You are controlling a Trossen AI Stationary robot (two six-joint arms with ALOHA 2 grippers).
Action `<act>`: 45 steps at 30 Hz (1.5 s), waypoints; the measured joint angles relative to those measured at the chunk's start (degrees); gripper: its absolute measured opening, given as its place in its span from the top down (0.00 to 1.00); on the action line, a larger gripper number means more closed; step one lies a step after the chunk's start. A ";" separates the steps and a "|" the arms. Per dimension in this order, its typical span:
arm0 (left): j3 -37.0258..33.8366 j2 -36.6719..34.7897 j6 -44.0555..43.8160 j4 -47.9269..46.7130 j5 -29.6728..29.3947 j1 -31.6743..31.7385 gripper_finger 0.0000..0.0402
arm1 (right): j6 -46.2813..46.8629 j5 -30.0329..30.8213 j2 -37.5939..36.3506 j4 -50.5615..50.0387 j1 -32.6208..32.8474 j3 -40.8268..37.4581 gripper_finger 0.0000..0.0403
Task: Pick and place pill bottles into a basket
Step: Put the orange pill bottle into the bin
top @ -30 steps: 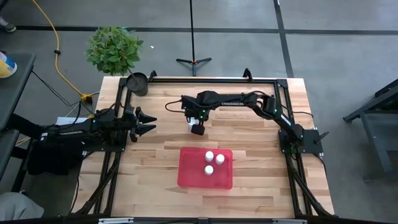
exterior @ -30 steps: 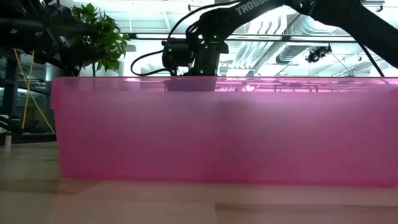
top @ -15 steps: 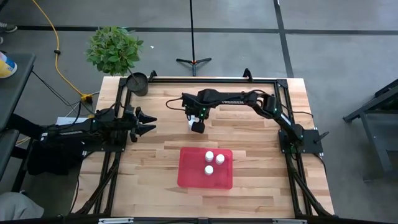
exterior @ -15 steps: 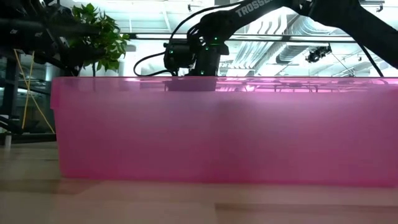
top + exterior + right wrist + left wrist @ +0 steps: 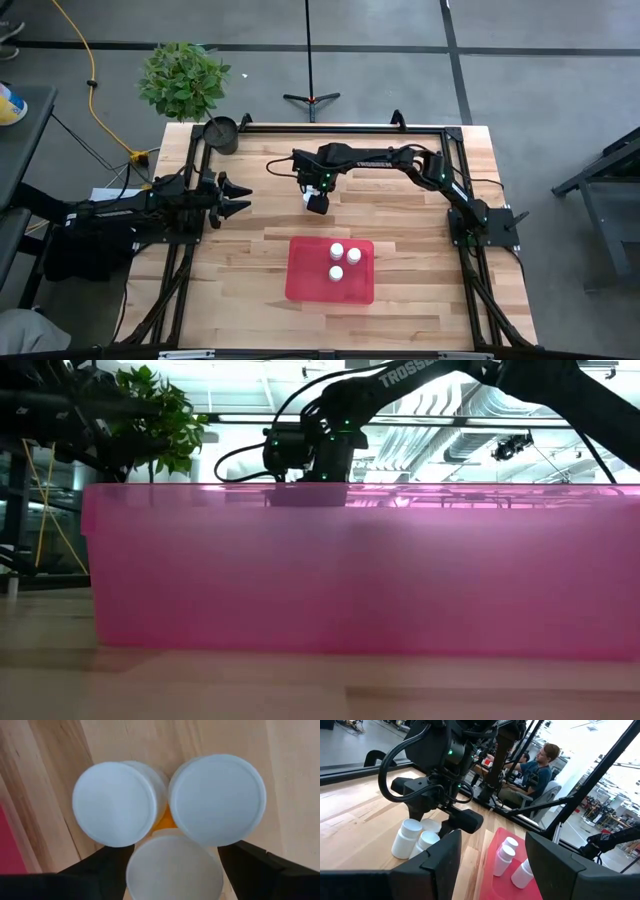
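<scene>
White pill bottle [image 5: 172, 865] between right claw [image 5: 172, 870] fingers.

Wooden table [image 5: 400, 300] bearing red basket [image 5: 305, 280], loose pill bottles [image 5: 412, 839], dark pot [image 5: 221, 132]

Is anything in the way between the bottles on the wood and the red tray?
Nothing visible. Bare table lies between the pill bottles under the right gripper and the red tray.

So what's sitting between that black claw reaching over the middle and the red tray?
Nothing: in the high view, only bare wooden table lies between the right gripper, down over the loose pill bottles, and the red tray.
</scene>
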 joint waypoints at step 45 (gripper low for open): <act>0.00 -0.01 0.00 0.04 0.02 0.01 0.37 | 1.26 0.73 0.07 -10.43 0.20 4.52 0.54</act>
